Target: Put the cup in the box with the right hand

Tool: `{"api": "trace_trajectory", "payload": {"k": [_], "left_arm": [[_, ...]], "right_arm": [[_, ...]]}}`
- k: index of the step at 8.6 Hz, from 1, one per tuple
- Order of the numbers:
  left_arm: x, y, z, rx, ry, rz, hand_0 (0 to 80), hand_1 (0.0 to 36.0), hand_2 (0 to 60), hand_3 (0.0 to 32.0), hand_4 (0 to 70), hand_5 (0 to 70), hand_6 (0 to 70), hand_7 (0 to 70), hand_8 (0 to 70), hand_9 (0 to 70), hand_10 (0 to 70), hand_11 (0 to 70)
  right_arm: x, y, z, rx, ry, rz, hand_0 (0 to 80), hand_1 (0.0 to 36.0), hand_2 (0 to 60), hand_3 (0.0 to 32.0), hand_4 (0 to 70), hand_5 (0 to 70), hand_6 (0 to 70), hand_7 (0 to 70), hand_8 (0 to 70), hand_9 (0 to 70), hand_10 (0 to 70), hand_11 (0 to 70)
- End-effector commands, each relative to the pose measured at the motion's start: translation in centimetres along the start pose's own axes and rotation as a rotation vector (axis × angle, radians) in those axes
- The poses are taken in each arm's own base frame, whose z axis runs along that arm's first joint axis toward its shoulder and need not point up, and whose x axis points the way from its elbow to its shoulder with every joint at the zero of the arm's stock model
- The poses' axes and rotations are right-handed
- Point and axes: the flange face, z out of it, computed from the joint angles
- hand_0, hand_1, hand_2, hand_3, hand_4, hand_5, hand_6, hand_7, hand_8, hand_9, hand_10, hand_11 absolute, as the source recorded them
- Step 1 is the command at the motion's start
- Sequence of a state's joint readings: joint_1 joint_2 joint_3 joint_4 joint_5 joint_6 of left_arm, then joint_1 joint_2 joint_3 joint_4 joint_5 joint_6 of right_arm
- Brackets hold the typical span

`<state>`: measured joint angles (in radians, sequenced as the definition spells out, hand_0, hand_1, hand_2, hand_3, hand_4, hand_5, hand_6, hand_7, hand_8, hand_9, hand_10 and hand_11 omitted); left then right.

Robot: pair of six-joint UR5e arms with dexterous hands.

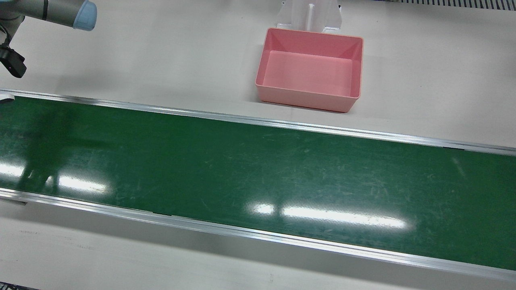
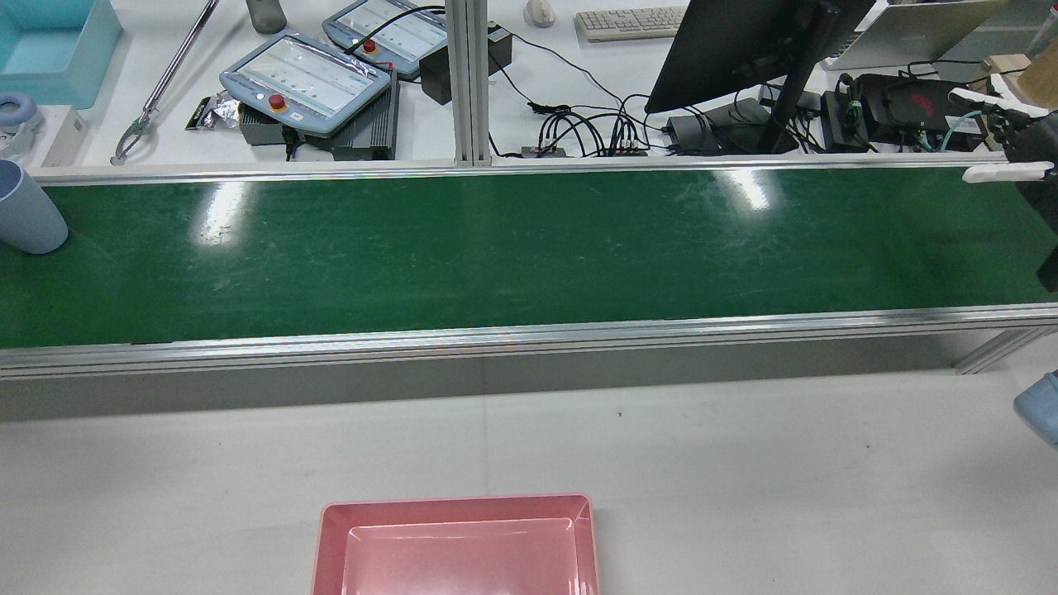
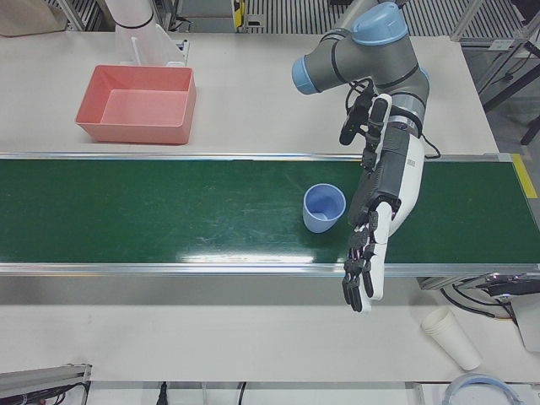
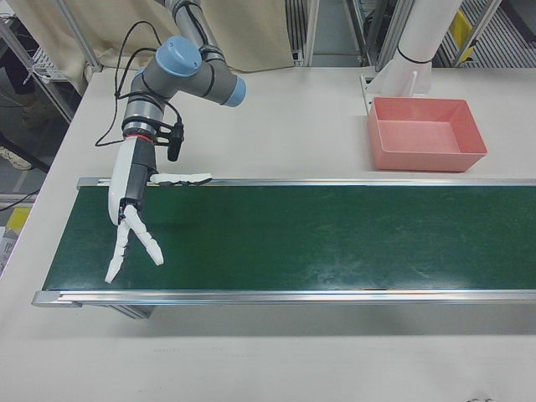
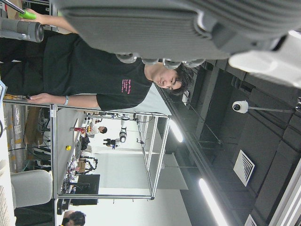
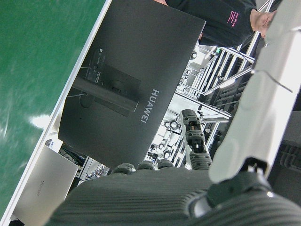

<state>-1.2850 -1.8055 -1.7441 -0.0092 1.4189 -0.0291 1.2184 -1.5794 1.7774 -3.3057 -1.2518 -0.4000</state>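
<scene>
A blue cup [image 3: 323, 207] stands upright on the green belt [image 3: 169, 211]; in the rear view it [image 2: 29, 211] is at the belt's far left end. The pink box [image 1: 310, 68] sits empty on the white table beside the belt, and also shows in the right-front view [image 4: 427, 132]. My right hand [image 4: 134, 226], white, is open and empty over the opposite end of the belt, far from the cup. My left hand [image 3: 371, 245], dark with a white shell, is open and hangs just beside the cup without touching it.
A white paper cup [image 3: 451, 337] lies on the table near the left arm. Behind the belt in the rear view are a monitor [image 2: 744, 49], teach pendants [image 2: 306, 83] and cables. The belt has raised aluminium rails [image 1: 258, 121].
</scene>
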Motion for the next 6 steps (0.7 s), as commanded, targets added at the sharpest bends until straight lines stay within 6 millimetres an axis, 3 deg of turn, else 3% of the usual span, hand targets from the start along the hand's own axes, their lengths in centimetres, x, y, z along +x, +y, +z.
{"api": "trace_trajectory", "payload": {"k": [1, 2, 4, 5, 6], "left_arm": [[0.0, 0.0, 0.0, 0.000, 0.000, 0.000, 0.0, 0.0, 0.0, 0.0, 0.0, 0.0, 0.0, 0.0, 0.0, 0.0, 0.0, 0.0], [0.0, 0.1, 0.0, -0.002, 0.000, 0.000, 0.0, 0.0, 0.0, 0.0, 0.0, 0.0, 0.0, 0.0, 0.0, 0.0, 0.0, 0.0], [0.0, 0.1, 0.0, -0.002, 0.000, 0.000, 0.0, 0.0, 0.0, 0.0, 0.0, 0.0, 0.0, 0.0, 0.0, 0.0, 0.0, 0.0], [0.0, 0.1, 0.0, -0.002, 0.000, 0.000, 0.0, 0.0, 0.0, 0.0, 0.0, 0.0, 0.0, 0.0, 0.0, 0.0, 0.0, 0.0], [0.0, 0.1, 0.0, -0.002, -0.001, 0.000, 0.0, 0.0, 0.0, 0.0, 0.0, 0.0, 0.0, 0.0, 0.0, 0.0, 0.0, 0.0]], "right_arm": [[-0.2, -0.3, 0.5, -0.029, -0.023, -0.026, 50.5, 12.2, 3.7, 0.0, 3.0, 4.0, 0.0, 0.0, 0.0, 0.0, 0.0, 0.0], [-0.1, 0.3, 1.0, -0.043, -0.024, -0.017, 51.7, 10.6, 0.0, 0.0, 3.5, 4.1, 0.0, 0.0, 0.0, 0.0, 0.0, 0.0], [0.7, 1.8, 2.0, -0.071, -0.014, -0.007, 52.1, 11.5, 0.0, 0.0, 5.3, 4.2, 0.0, 0.0, 0.0, 0.0, 0.0, 0.0], [1.3, 2.6, 2.4, -0.086, -0.006, -0.002, 51.4, 13.6, 4.3, 0.0, 6.0, 4.1, 0.0, 0.0, 0.0, 0.0, 0.0, 0.0], [1.7, 3.3, 2.8, -0.098, 0.001, 0.001, 51.7, 12.7, 2.2, 0.0, 7.6, 4.0, 0.0, 0.0, 0.0, 0.0, 0.0, 0.0]]}}
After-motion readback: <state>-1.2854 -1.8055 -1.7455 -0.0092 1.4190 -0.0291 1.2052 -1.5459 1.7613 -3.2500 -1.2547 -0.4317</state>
